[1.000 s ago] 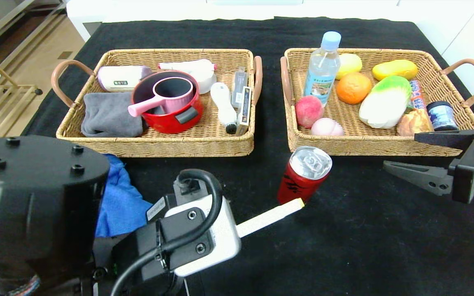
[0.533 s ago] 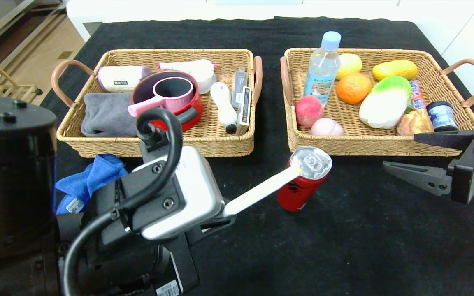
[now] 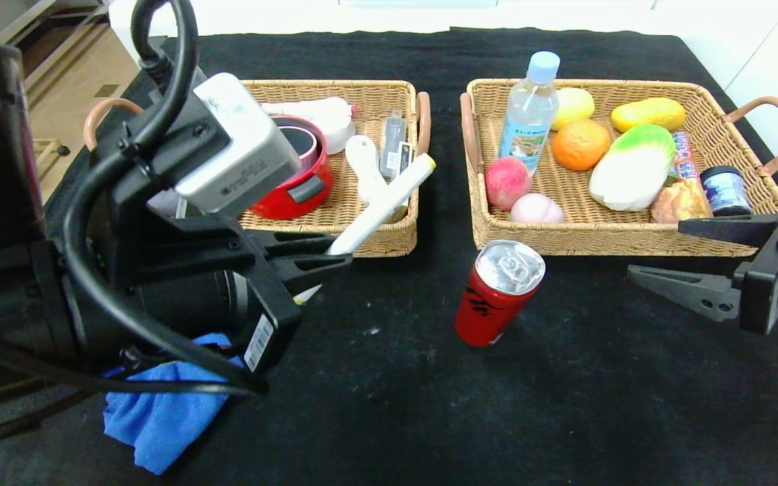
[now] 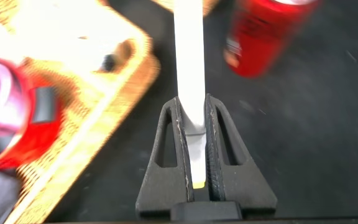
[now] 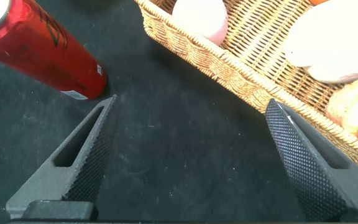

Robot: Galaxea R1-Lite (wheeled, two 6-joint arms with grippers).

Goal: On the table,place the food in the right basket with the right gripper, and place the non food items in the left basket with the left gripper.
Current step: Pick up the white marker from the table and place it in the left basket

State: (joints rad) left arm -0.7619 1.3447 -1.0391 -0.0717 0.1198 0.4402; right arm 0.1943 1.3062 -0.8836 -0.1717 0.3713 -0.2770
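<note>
My left gripper (image 3: 325,258) is shut on a white marker pen (image 3: 381,205) with a yellow tip, held in the air over the front right corner of the left basket (image 3: 375,239). In the left wrist view the pen (image 4: 189,68) runs out from between the closed fingers (image 4: 178,140). A red drink can (image 3: 497,292) stands on the black table in front of the right basket (image 3: 605,237). My right gripper (image 3: 659,255) is open and empty, right of the can; the right wrist view shows the can (image 5: 39,46) beyond one finger (image 5: 82,158).
A blue cloth (image 3: 159,418) lies on the table at the front left, partly under my left arm. The left basket holds a red pot (image 3: 294,182), a brush and boxes. The right basket holds a water bottle (image 3: 529,111), fruit (image 3: 579,144), a cabbage and snacks.
My left gripper has lifted the white pen from beside the can and swung it left and back, up to the left basket's front corner. The right arm has not moved.
</note>
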